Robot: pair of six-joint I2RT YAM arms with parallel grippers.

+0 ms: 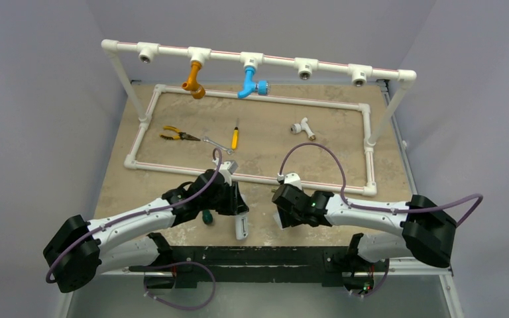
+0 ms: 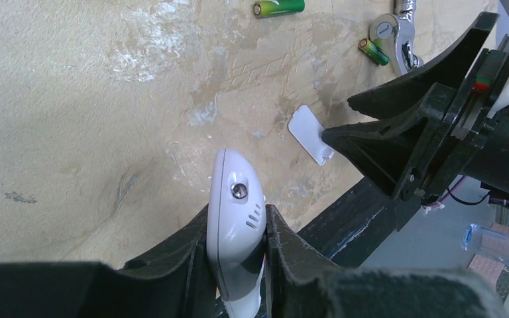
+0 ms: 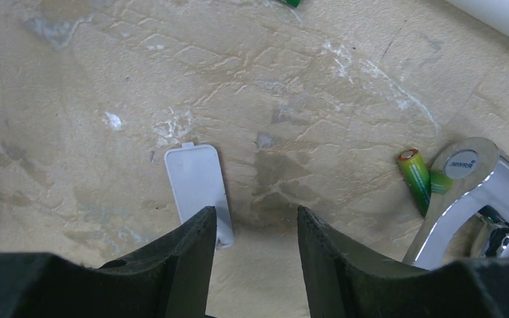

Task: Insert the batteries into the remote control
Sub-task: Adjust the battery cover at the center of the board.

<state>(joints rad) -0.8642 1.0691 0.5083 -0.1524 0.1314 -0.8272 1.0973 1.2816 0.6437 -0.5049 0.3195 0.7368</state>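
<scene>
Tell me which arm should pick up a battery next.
Right. The right gripper is open and empty, and a battery lies close beside it. The left gripper is shut on the remote control, so it is busy holding that.

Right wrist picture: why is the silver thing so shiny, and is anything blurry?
Right wrist view: the chrome fitting reflects the light brightly; the black jaws up close look soft. Left wrist view: the jaws blur at the bottom edge, the remote control is sharper.
</scene>
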